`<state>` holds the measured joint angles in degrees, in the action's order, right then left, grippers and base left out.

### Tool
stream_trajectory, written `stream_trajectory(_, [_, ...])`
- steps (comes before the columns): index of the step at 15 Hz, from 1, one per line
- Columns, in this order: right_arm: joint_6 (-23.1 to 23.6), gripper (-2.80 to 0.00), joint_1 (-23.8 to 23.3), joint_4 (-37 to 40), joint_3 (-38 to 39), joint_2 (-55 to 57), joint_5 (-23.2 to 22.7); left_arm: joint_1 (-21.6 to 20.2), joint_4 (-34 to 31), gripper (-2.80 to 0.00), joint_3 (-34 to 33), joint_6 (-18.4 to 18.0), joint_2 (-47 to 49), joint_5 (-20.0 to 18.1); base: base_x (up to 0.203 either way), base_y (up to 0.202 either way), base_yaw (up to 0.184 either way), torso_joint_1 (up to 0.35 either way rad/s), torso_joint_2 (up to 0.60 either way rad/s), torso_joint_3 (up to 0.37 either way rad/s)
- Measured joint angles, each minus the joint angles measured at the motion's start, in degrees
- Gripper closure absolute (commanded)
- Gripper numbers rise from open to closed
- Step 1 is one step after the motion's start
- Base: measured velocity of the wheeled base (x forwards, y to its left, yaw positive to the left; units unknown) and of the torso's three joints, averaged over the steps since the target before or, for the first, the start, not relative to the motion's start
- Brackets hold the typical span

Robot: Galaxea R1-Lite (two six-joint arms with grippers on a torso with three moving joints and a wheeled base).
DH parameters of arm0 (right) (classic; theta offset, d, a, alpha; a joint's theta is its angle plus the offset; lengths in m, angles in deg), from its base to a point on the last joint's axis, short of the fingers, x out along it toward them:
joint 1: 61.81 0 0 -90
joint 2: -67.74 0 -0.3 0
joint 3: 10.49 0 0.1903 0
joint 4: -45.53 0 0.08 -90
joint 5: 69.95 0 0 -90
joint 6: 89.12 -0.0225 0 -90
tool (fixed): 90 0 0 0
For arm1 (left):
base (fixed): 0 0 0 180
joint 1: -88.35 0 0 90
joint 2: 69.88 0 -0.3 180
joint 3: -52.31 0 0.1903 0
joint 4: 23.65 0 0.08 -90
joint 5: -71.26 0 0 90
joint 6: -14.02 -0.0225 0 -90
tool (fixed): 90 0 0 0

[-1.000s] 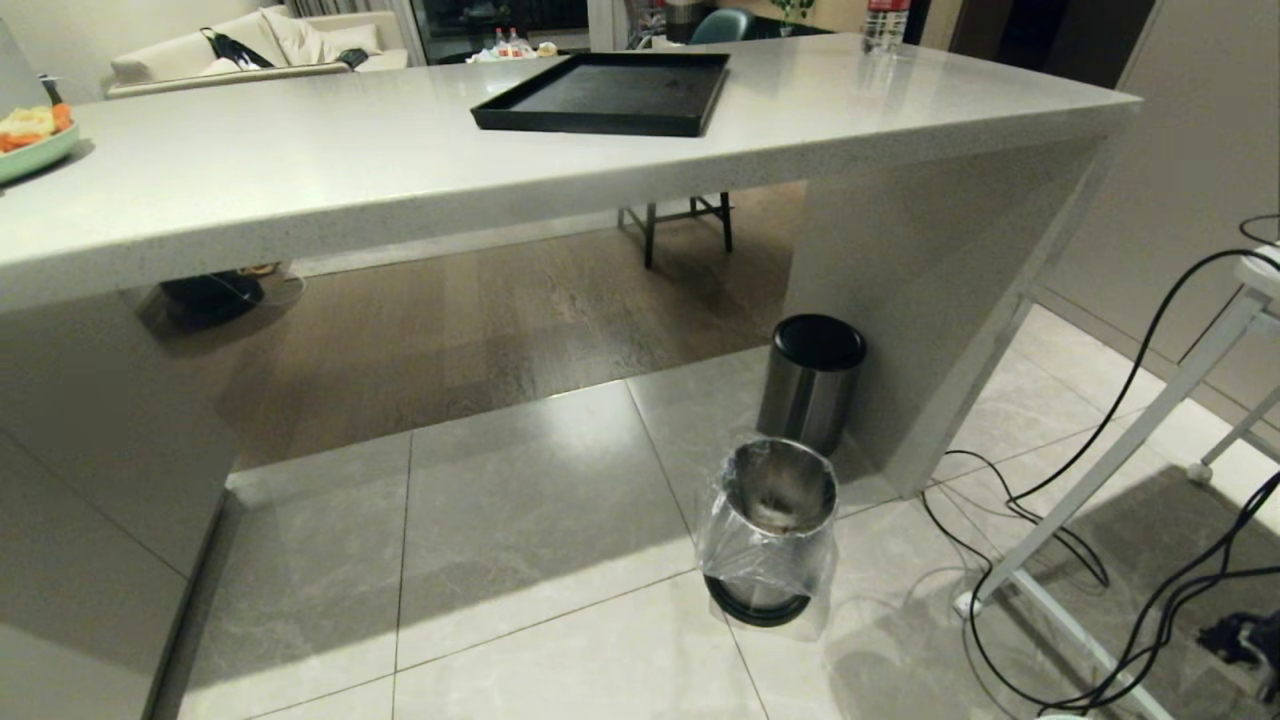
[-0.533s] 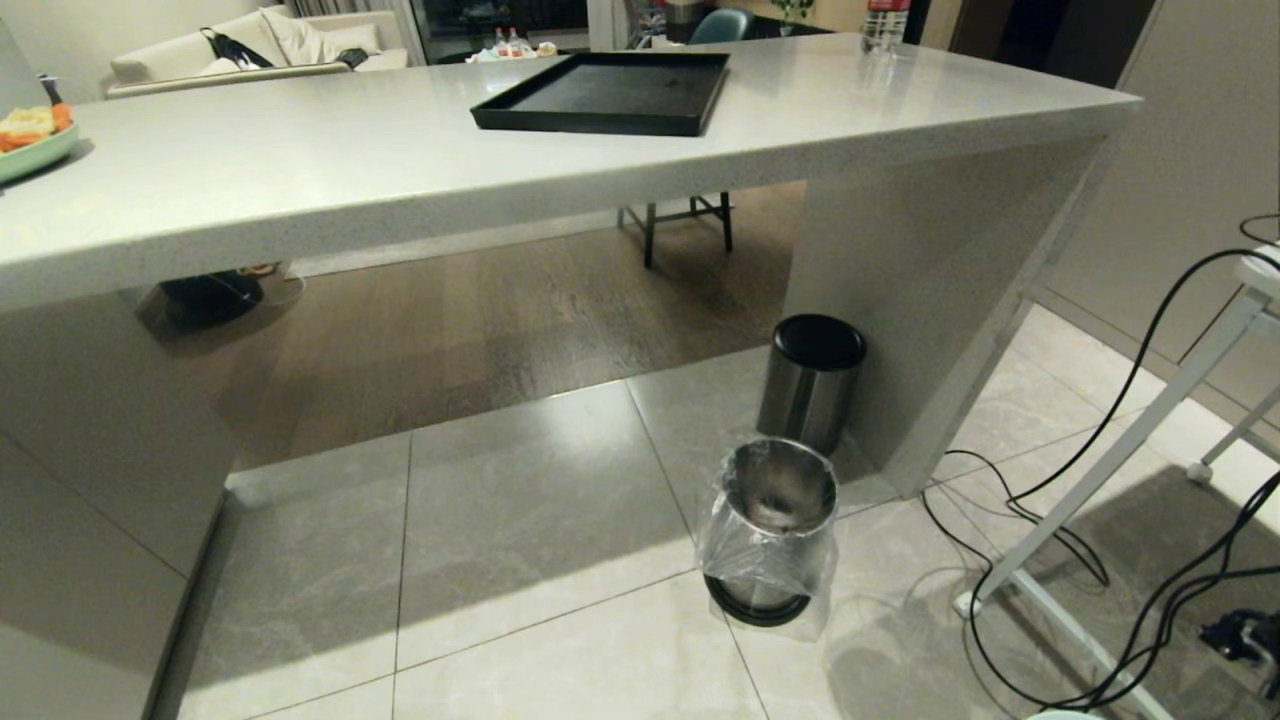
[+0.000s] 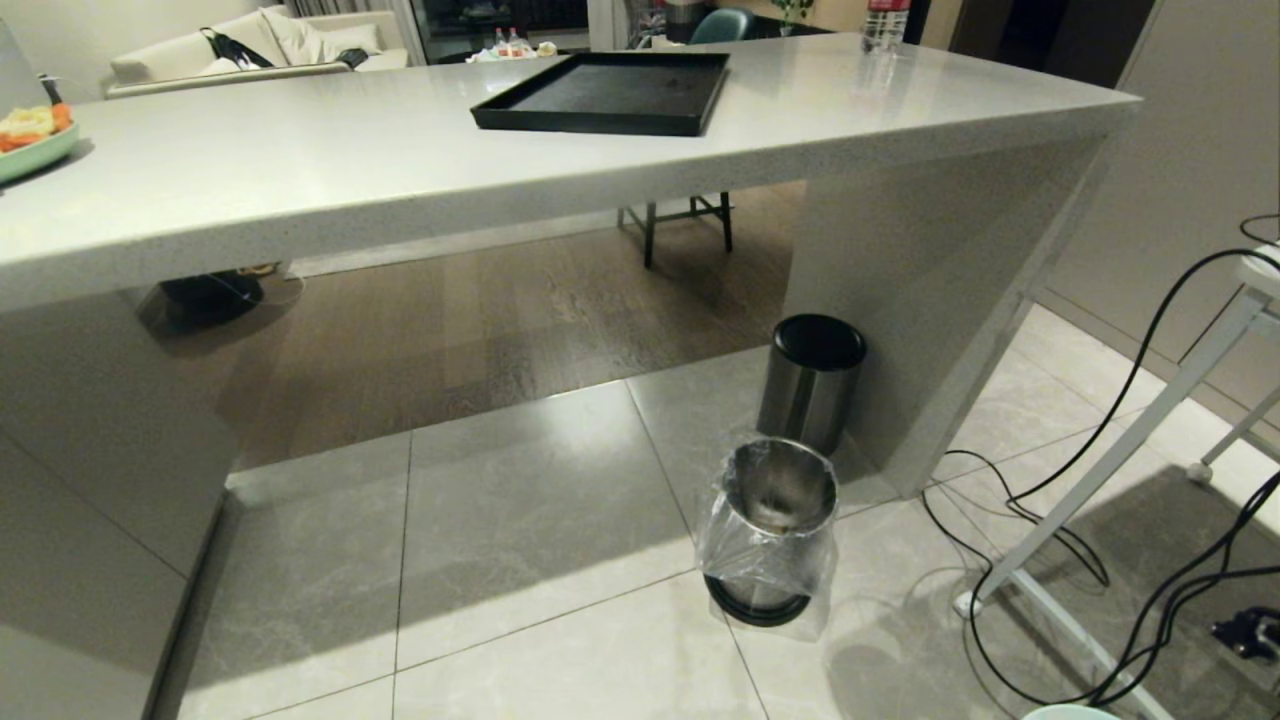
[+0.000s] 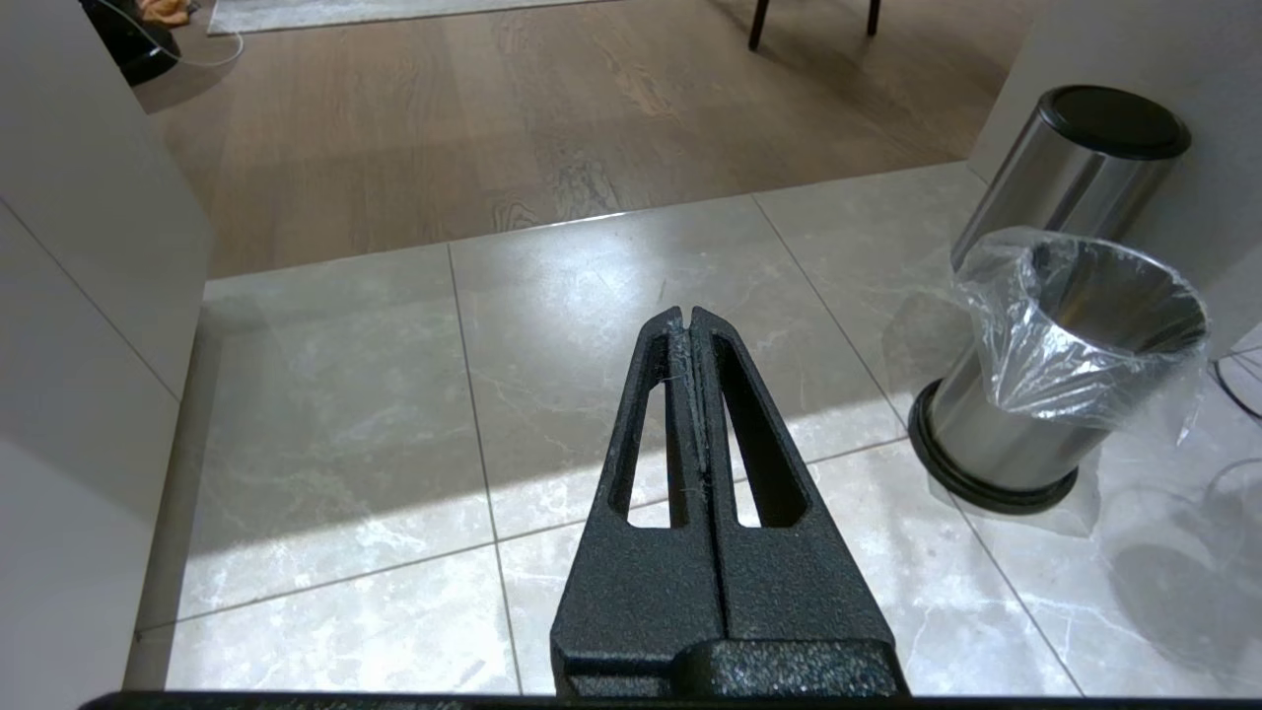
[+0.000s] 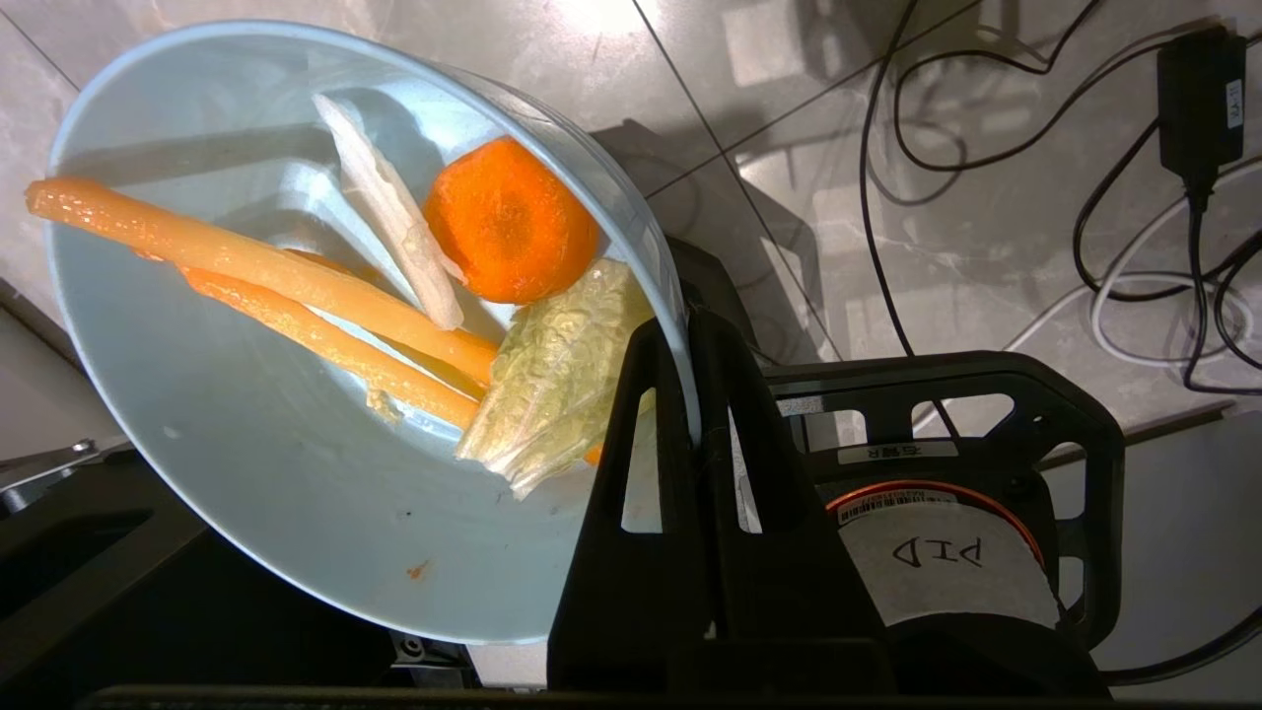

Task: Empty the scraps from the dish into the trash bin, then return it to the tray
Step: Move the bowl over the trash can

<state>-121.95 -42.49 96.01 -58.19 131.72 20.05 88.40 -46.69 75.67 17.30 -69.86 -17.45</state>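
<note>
One light-blue dish (image 5: 296, 414) held by the right gripper (image 5: 690, 335): fingers closed on its rim, one inside and one outside the wall. The dish is tilted above the tiled floor (image 5: 808, 128), and only a sliver of its rim (image 3: 1065, 712) shows at the bottom edge of the head view. Scraps (image 5: 414, 296) inside: two long orange sticks, one round carrot slice, one pale white strip, one piece of green-white leaf, spread across the dish, the sticks reaching toward the rim opposite the gripper.

Two steel bins on the floor beside the bench (image 3: 400, 170) leg: one trash bin (image 3: 770, 530) with a clear bag liner, open top, and one black-topped bin (image 3: 812, 382) just behind it.

One black tray (image 3: 610, 95) on the bench, nothing on it. One green plate (image 3: 30, 140) of food at the bench's left end.

Left gripper (image 4: 690, 335) hangs over the floor tiles, fingers pressed together, holding nothing.
</note>
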Motion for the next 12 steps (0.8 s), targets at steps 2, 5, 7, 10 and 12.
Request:
stream_trajectory(2, [-0.02, 0.00, 0.02, 0.10, 0.11, -0.90, -0.05, -0.02, 0.00, 0.00, 0.00, 0.01, 0.00, 0.01, 0.000, 0.000, 0.000, 0.000, 0.00, 0.000])
stream_trajectory(5, [-0.01, 0.00, 0.05, 0.55, -0.27, -1.82, 0.17, 0.02, 0.00, 0.00, 0.00, 0.01, 0.00, 0.00, 0.000, 0.000, 0.000, 0.001, 0.00, -0.010])
stream_trajectory(7, [0.00, 0.00, 0.05, 1.49, -0.46, -2.47, 0.93, 0.06, 0.00, 0.00, 0.00, 0.01, 0.00, 0.02, 0.000, 0.000, 0.000, 0.003, 0.00, -0.114])
stream_trajectory(10, [-0.10, 0.00, 0.05, 1.73, -0.16, -2.87, 0.94, 0.05, -0.02, 0.00, 0.00, 0.08, 0.00, 0.00, 0.000, 0.000, 0.000, 0.002, 0.00, -0.179])
stream_trajectory(12, [-0.11, 0.00, 0.05, 1.79, 0.00, -3.29, 0.94, 0.00, -0.02, 0.00, 0.00, 0.05, 0.00, -0.02, 0.000, 0.000, 0.000, 0.004, 0.00, -0.192])
